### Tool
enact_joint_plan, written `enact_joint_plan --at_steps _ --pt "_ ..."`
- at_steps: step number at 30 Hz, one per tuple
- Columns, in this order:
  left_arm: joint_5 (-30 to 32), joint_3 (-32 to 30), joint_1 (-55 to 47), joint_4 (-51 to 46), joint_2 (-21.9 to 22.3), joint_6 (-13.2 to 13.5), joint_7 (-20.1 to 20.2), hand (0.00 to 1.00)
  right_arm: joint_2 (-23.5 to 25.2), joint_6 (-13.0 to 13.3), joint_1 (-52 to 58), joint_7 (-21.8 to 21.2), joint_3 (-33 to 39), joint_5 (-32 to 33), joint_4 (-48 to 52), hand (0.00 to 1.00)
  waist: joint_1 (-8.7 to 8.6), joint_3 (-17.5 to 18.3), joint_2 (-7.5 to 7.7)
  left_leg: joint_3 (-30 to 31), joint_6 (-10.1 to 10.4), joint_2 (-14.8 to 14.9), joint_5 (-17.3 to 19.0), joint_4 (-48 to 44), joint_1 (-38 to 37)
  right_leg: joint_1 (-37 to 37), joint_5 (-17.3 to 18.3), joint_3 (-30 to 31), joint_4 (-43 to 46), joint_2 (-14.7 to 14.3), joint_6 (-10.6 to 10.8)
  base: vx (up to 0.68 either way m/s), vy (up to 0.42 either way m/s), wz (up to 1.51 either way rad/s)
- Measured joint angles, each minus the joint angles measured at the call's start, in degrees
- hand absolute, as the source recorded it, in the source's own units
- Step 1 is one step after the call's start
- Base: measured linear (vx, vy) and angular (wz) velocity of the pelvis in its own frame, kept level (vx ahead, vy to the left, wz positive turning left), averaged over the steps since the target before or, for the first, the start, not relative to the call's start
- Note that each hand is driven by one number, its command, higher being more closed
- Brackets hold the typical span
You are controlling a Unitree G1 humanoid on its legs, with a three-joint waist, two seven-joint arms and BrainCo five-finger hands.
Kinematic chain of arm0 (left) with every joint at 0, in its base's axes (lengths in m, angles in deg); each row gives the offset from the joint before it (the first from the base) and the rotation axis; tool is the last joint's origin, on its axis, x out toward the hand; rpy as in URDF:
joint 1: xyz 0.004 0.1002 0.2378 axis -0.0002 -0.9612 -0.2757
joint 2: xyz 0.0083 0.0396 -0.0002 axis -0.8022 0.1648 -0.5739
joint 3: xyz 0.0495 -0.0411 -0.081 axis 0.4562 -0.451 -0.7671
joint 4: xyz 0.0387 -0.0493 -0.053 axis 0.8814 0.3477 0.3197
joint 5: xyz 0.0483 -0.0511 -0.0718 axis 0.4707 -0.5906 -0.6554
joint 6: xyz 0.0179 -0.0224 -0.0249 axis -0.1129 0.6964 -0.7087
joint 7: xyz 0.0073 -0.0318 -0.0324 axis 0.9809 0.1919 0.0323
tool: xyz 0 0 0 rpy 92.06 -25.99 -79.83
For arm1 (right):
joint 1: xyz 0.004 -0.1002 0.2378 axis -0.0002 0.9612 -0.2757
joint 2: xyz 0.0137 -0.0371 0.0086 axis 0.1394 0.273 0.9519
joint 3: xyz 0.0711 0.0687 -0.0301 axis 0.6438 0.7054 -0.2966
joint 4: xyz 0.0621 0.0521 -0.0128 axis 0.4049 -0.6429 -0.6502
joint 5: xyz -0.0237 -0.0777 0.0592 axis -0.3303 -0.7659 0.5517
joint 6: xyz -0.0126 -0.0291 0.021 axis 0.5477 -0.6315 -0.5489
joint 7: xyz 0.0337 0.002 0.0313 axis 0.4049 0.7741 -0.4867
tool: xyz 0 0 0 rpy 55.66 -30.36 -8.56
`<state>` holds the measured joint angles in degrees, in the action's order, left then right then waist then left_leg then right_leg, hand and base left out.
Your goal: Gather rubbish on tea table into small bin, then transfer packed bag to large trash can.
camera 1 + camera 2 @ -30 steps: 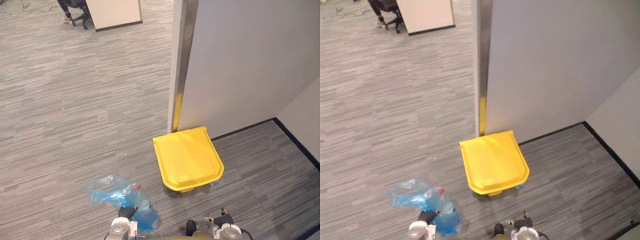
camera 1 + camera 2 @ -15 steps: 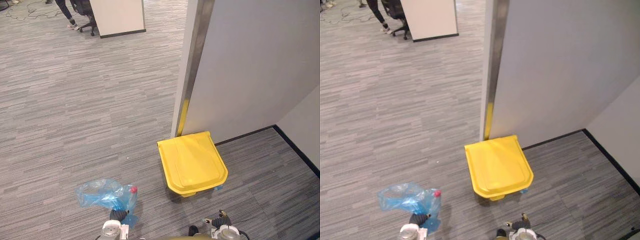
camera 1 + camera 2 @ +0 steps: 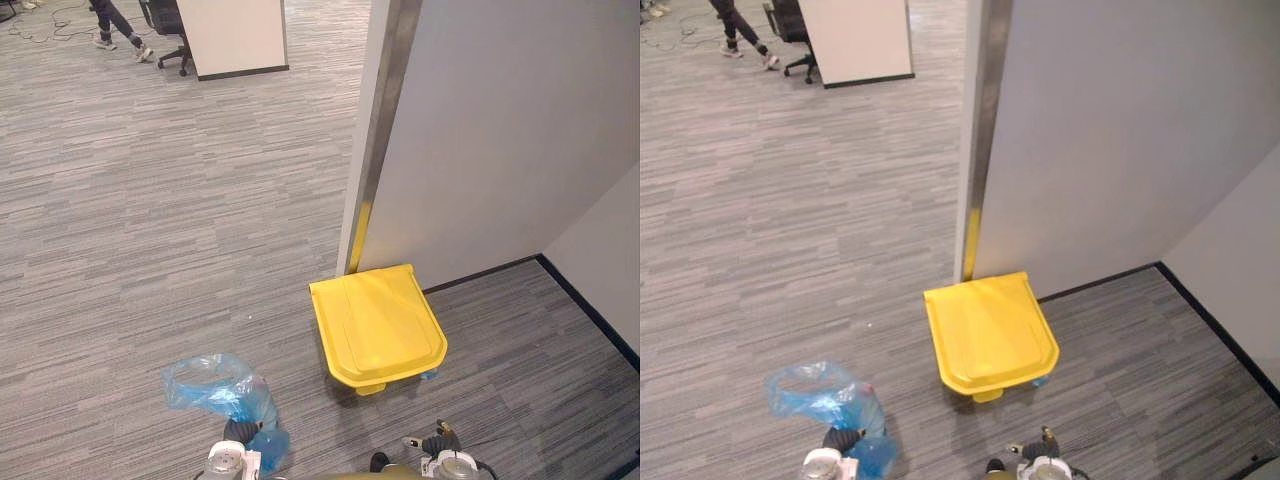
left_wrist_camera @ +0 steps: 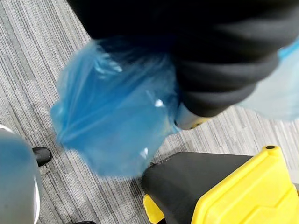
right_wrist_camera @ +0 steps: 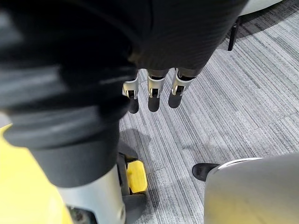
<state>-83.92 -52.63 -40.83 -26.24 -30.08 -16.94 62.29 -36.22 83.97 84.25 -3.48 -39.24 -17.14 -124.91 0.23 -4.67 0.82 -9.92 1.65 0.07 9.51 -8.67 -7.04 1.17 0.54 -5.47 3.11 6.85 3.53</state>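
The blue rubbish bag (image 3: 215, 385) is hanging at my left hand (image 3: 240, 432), grip hidden, can't tell. The yellow-lidded trash can (image 3: 378, 325) is sitting ahead-right, lid down, nearer my slack, empty right hand (image 5: 153, 95).

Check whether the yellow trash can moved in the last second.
No. The yellow trash can stays at the foot of the metal corner strip; the view itself shifted.
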Motion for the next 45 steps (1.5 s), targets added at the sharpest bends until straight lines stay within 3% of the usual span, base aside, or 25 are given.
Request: enact_joint_plan --at_steps 5,10,12,16,20,23,25,27,28,29,31,32,36,37,40,42,45 --pt "-0.02 -0.02 -0.38 0.00 -0.01 0.01 0.00 1.00 0.01 0.04 -0.58 0.00 -0.06 -1.83 -1.03 0.00 0.10 0.12 0.26 -0.34 0.00 0.43 0.00 1.69 0.38 0.37 -2.35 0.23 -3.20 -0.96 -1.43 -0.08 -0.025 -0.07" --pt "-0.04 0.01 -0.99 0.00 0.06 0.00 0.02 1.00 -0.02 0.03 -0.70 0.02 -0.31 -1.83 -1.02 0.00 0.12 0.16 0.39 -0.44 -0.33 1.17 0.81 4.15 1.01 0.85 -6.45 0.92 -7.53 -2.28 -1.43 -0.12 -0.024 -0.08" --pt "-0.17 0.05 -1.15 0.00 0.06 -0.04 0.02 1.00 0.00 0.02 -1.12 0.04 -0.47 -1.82 -1.06 0.00 0.20 -0.27 0.78 -0.83 -0.49 1.31 1.73 4.02 1.14 1.85 -6.49 1.42 -6.70 -2.59 -1.36 -0.16 -0.027 -0.23" --pt "-0.34 0.34 -1.13 -1.16 -0.38 -0.04 -0.02 1.00 0.16 0.10 -1.54 0.07 -0.44 -1.68 -0.11 0.00 -0.02 -1.61 2.25 -1.28 -1.22 -0.11 3.94 1.25 2.84 10.13 1.27 2.98 10.55 -0.06 1.66 -0.17 0.000 -0.08" --pt "-0.36 -0.08 -1.01 -3.29 0.02 -0.03 -0.11 1.00 0.53 0.46 -1.35 0.08 0.48 -1.58 3.76 0.00 -0.24 -4.67 2.66 0.36 -2.62 0.58 4.94 -0.58 -1.15 17.38 2.42 1.02 31.55 1.72 1.74 -0.01 -0.014 0.27" --pt "-0.35 -0.66 -0.99 -3.24 0.30 -0.09 -0.17 1.00 0.58 0.43 -1.40 0.14 0.62 -1.65 3.69 0.00 -0.06 -4.76 2.69 1.21 -1.13 2.70 6.50 -0.80 -3.25 17.76 4.22 -3.54 24.24 0.90 0.78 0.15 -0.090 0.11" --pt "-0.35 -1.36 -0.61 -3.23 0.56 -0.10 -0.18 1.00 0.87 0.01 -1.85 0.14 1.34 -1.62 3.64 0.00 -0.04 -5.04 2.64 1.11 0.56 4.27 8.23 -1.60 -3.30 17.62 -0.90 -4.81 8.29 -1.22 0.99 0.30 -0.157 -0.05" --pt "-0.33 -2.66 0.57 -3.03 0.59 -0.10 -0.22 1.00 1.61 -0.30 -1.62 0.18 2.36 -1.53 3.87 0.00 0.14 -7.26 4.13 0.98 3.31 3.94 10.39 -3.36 -5.79 14.22 -5.06 -4.58 0.68 -1.22 2.00 0.33 -0.210 0.00" --pt "-0.35 -3.00 1.87 -2.65 1.33 -0.15 -0.25 1.00 1.03 -0.49 -2.78 0.23 2.80 -1.72 4.22 0.00 0.29 -9.11 2.32 1.14 3.49 5.43 11.44 -4.61 -6.83 13.66 -4.87 -5.00 3.04 -2.31 2.58 0.36 -0.216 -0.02" --pt "-0.35 -3.03 3.13 -3.06 2.23 0.08 -0.19 1.00 0.38 -0.78 -3.04 0.28 2.92 -1.84 5.89 0.00 0.37 -10.18 0.66 1.27 3.32 6.86 11.40 -5.51 -6.55 15.19 -1.69 -4.79 7.65 -3.46 2.33 0.27 -0.142 0.02" --pt "-0.33 -2.96 4.24 -4.66 2.93 0.38 -0.19 1.00 0.53 -0.74 -2.37 0.19 3.45 -1.79 8.45 0.00 0.34 -10.36 0.11 3.08 2.40 8.15 13.15 -5.80 -6.45 19.16 2.94 -4.10 16.86 -4.28 1.05 0.24 -0.208 0.35" --pt "-0.31 -3.14 5.46 -4.74 3.03 0.40 -0.12 1.00 0.64 -0.41 -1.48 0.14 3.43 -1.71 10.15 0.00 0.52 -10.45 0.36 5.80 4.62 9.29 15.95 -6.16 -6.60 22.07 6.63 -4.16 24.65 -4.46 0.06 0.20 -0.213 0.48" --pt "-0.31 -3.92 5.61 -4.38 3.72 0.36 -0.01 1.00 0.62 -0.07 -1.31 0.01 3.29 -1.59 10.21 0.00 0.25 -10.21 0.93 9.40 5.08 11.27 16.89 -6.11 -6.95 24.00 13.34 -7.03 33.35 -3.57 -1.16 0.20 -0.221 0.51" --pt "-0.31 -3.94 5.58 -4.33 3.98 0.35 -0.01 1.00 0.51 -0.12 -1.31 -0.11 3.21 -1.61 9.73 0.00 0.65 -10.13 0.89 10.17 4.28 11.69 16.29 -6.26 -6.67 24.36 14.57 -7.64 34.28 -3.60 -1.23 0.27 -0.246 0.42" --pt "-0.30 -3.95 4.43 -4.29 4.17 0.18 -0.01 1.00 -0.40 -0.19 -2.07 -0.44 2.98 -1.81 8.04 0.00 0.63 -9.27 0.03 12.13 3.84 12.55 12.66 -5.36 -4.77 24.73 15.34 -9.52 33.91 -3.44 -1.43 0.21 -0.173 0.27" --pt "-0.30 -3.95 4.31 -4.43 4.11 0.12 0.00 1.00 -1.80 -0.43 -3.36 -0.62 0.61 -1.94 6.83 0.00 0.59 -9.00 -0.23 12.50 5.32 12.95 9.41 -3.45 -3.79 24.85 14.98 -10.44 33.31 -2.90 -1.62 0.22 -0.132 0.30" --pt "-0.29 -3.95 5.22 -4.76 2.90 0.16 -0.01 1.00 -2.49 -0.74 -7.65 -0.96 -5.83 -2.07 6.24 0.00 0.77 -8.12 -0.03 14.30 6.80 13.39 8.00 -2.84 -1.42 26.59 14.32 -10.25 32.50 -3.01 -2.76 0.10 -0.070 0.16"
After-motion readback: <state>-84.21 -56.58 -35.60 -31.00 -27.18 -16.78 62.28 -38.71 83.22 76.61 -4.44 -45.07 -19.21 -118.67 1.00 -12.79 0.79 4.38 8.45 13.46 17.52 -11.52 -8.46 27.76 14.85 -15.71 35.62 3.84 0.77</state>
